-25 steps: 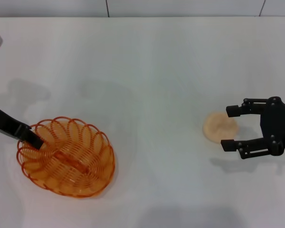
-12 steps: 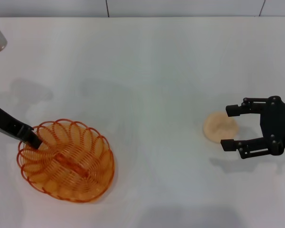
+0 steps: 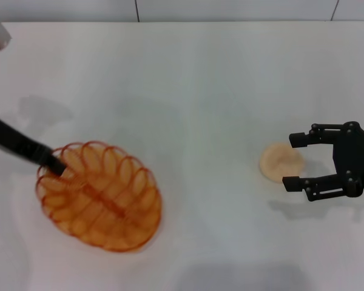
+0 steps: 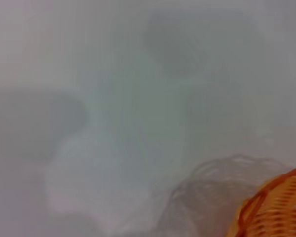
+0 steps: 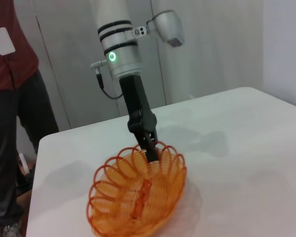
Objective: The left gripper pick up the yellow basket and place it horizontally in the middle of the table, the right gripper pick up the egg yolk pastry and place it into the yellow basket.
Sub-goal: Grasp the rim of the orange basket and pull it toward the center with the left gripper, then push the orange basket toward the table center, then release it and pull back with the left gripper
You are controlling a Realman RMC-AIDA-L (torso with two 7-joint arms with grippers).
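Note:
The yellow basket [image 3: 100,197] is at the table's front left, held by its far-left rim and tilted. My left gripper [image 3: 54,165] is shut on that rim. The right wrist view shows the same grip [image 5: 150,145] on the basket [image 5: 138,195], below the silver arm with its green ring light. A corner of the basket shows in the left wrist view [image 4: 276,207]. The egg yolk pastry [image 3: 278,162] lies on the table at the right. My right gripper [image 3: 290,161] is open, its fingertips either side of the pastry's right edge, not closed on it.
The white table [image 3: 194,91] stretches between the basket and the pastry. In the right wrist view a person in a red top [image 5: 10,98] stands beyond the table's far corner, near the left arm.
The left gripper has swung the basket to the right and turned it, so its long axis now runs diagonally. The right gripper and pastry have not moved.

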